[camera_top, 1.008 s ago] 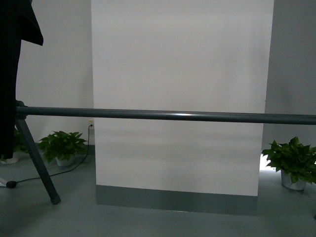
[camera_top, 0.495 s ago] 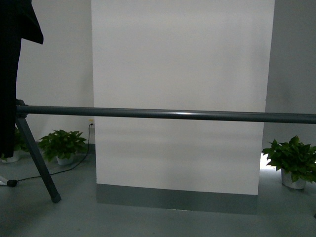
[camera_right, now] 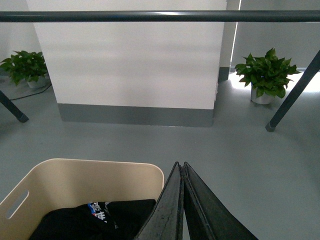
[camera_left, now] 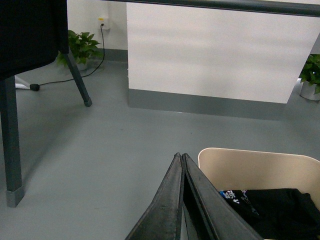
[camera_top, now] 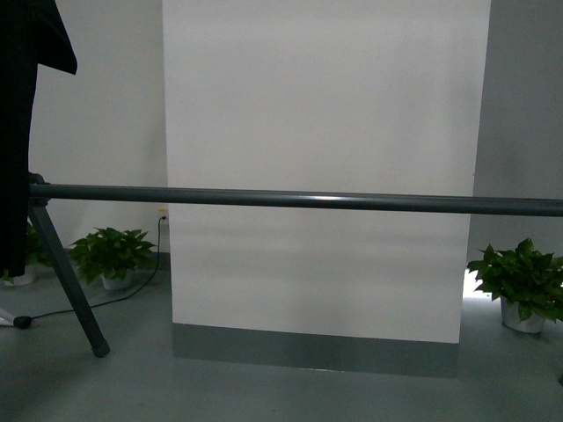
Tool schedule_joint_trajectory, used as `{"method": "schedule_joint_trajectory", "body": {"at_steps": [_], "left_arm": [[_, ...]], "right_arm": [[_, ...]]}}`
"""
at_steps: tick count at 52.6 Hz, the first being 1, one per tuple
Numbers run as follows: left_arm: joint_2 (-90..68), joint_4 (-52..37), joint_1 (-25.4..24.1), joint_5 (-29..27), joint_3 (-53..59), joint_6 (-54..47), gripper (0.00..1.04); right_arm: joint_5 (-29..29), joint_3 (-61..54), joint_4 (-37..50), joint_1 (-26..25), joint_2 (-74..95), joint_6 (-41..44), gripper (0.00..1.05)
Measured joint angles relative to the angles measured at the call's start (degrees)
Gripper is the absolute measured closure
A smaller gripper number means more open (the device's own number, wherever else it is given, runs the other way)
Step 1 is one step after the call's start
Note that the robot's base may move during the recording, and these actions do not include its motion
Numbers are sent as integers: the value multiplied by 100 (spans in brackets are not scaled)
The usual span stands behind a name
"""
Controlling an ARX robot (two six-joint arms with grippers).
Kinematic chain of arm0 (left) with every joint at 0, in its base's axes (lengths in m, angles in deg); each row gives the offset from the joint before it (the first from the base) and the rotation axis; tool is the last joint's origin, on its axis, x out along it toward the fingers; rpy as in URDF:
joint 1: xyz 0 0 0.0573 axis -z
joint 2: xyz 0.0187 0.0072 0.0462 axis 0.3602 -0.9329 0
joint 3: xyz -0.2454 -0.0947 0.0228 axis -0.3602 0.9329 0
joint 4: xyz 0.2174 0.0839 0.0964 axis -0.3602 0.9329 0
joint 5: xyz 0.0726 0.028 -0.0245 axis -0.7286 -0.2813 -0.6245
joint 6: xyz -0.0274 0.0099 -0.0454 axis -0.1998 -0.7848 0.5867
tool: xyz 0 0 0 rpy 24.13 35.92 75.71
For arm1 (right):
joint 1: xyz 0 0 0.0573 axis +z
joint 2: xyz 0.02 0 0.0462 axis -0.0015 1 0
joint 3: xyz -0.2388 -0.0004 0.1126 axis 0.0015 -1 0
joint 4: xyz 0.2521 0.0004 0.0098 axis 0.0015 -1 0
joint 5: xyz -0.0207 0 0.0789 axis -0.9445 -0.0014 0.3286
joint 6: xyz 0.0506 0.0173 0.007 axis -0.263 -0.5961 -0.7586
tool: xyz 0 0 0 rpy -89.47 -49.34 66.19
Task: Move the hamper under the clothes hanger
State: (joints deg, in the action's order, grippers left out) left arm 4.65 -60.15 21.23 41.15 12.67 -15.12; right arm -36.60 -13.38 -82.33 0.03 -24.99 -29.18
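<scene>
The beige hamper (camera_left: 260, 167) stands on the grey floor between my two arms, with dark clothing inside; it also shows in the right wrist view (camera_right: 85, 180), slot handle visible. My left gripper (camera_left: 181, 157) is shut and empty beside one rim corner. My right gripper (camera_right: 180, 166) is shut and empty beside the opposite corner. The clothes hanger's long dark bar (camera_top: 299, 200) crosses ahead, with a splayed leg (camera_top: 69, 281) and a black T-shirt (camera_top: 22, 132) at the far left. The bar also shows in both wrist views (camera_right: 160, 16) (camera_left: 220, 4). The hamper is out of the front view.
A white wall panel (camera_top: 325, 158) with a grey base stands behind the rack. Potted plants sit at the left (camera_top: 110, 255) and right (camera_top: 523, 286). A black cable (camera_top: 88, 308) runs along the floor at left. A rack leg (camera_right: 292, 95) slants at the right.
The front view has shifted slightly: the bar and wall base sit a little higher in the picture than a second ago.
</scene>
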Motion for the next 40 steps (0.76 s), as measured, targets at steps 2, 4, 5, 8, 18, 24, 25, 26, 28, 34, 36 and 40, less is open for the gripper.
{"method": "schedule_joint_trajectory", "body": {"at_steps": [2,4,5,8,18,24,25,26,28,34,36,40], "left_arm": [[0,0,0,0,0,0,101],[0,2,0,0,0,0,101],[0,4,0,0,0,0,101],[2,4,0,0,0,0,101],[4,4,0,0,0,0,101],[4,4,0,0,0,2,86],[4,4,0,0,0,2,85],[4,4,0,0,0,2,81],[4,4,0,0,0,2,74],[4,4,0,0,0,2,56],[4,4,0,0,0,2,53],[4,4,0,0,0,2,40]], "right_arm": [[0,0,0,0,0,0,103],[0,0,0,0,0,0,103],[0,0,0,0,0,2,103],[0,0,0,0,0,0,103],[0,0,0,0,0,0,103],[0,0,0,0,0,2,91],[0,0,0,0,0,2,89],[0,0,0,0,0,2,86],[0,0,0,0,0,2,79],[0,0,0,0,0,2,61],[0,0,0,0,0,2,57],[0,0,0,0,0,2,45]]}}
